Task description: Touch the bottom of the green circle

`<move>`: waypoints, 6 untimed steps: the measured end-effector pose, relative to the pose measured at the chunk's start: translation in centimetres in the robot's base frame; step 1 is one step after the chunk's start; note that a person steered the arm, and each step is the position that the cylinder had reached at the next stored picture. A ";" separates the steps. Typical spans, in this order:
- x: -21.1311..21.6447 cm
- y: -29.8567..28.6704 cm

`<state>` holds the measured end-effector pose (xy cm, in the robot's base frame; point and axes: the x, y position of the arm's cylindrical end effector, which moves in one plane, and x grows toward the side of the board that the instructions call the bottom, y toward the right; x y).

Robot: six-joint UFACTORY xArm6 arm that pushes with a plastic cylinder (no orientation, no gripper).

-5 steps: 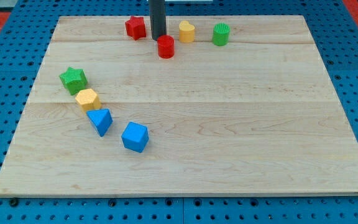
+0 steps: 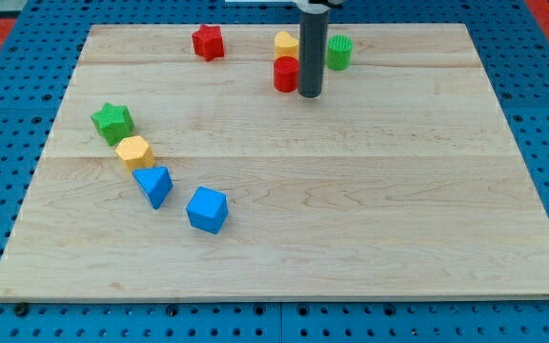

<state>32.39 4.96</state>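
The green circle (image 2: 339, 52), a short ribbed cylinder, stands near the top edge of the wooden board (image 2: 284, 276), right of centre. My dark rod comes down from the view's top and my tip (image 2: 310, 94) rests on the board below and to the left of the green circle, with a small gap between them. A red cylinder (image 2: 286, 73) sits right against the rod's left side. A yellow block (image 2: 286, 43) stands just above the red cylinder, partly behind the rod.
A red star (image 2: 208, 42) is at the top, left of centre. At the left stand a green star (image 2: 112, 121), a yellow hexagon (image 2: 134, 151), a blue triangle (image 2: 153, 185) and a blue cube (image 2: 207, 210). Blue pegboard surrounds the board.
My tip has moved right, from left of the red cylinder to its right side. The red cylinder has shifted right, now under the yellow block.
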 end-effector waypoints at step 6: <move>6.3 -0.1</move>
